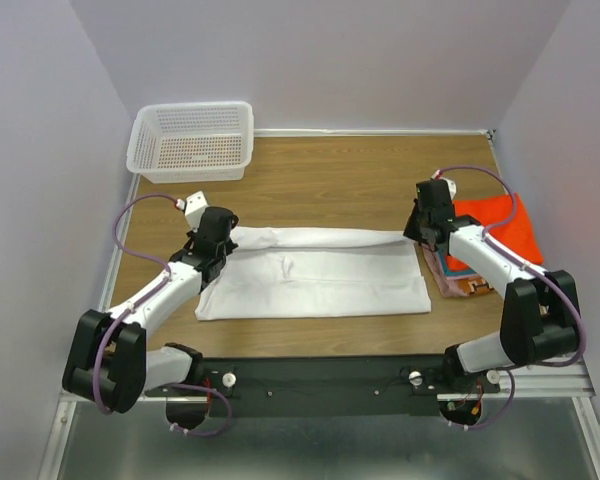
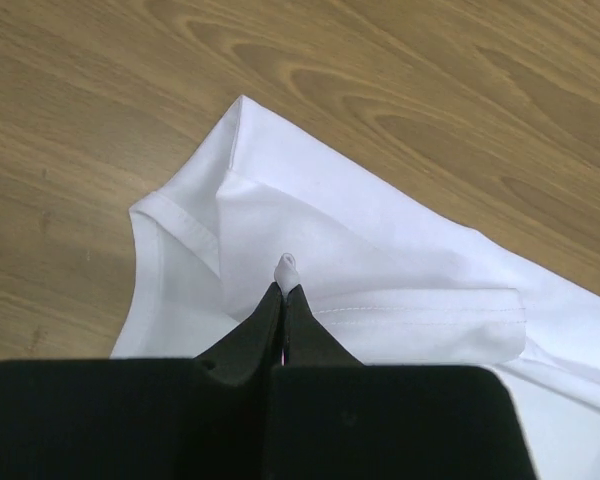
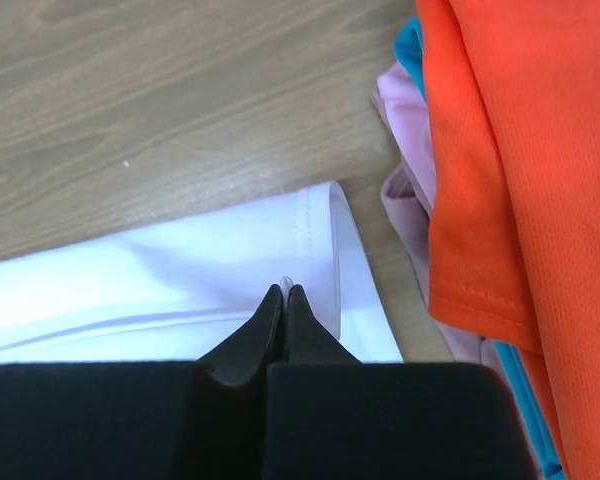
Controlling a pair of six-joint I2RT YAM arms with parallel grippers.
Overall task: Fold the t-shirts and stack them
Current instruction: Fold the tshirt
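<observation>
white t-shirt pinched at both ends by left gripper and right gripper, orange-topped stack just beside, basket apart

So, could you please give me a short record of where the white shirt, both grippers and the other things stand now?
Shirt in work: plain white cloth t-shirt, spread on the wooden table, a fold along its far edge
Left gripper: shut, pinching the shirt's left end
Right gripper: shut, pinching its right end
Folded pile: orange-red t-shirt on top, teal t-shirt and pink t-shirt beneath, by the right end
White plastic mesh basket: far left corner of the table
</observation>
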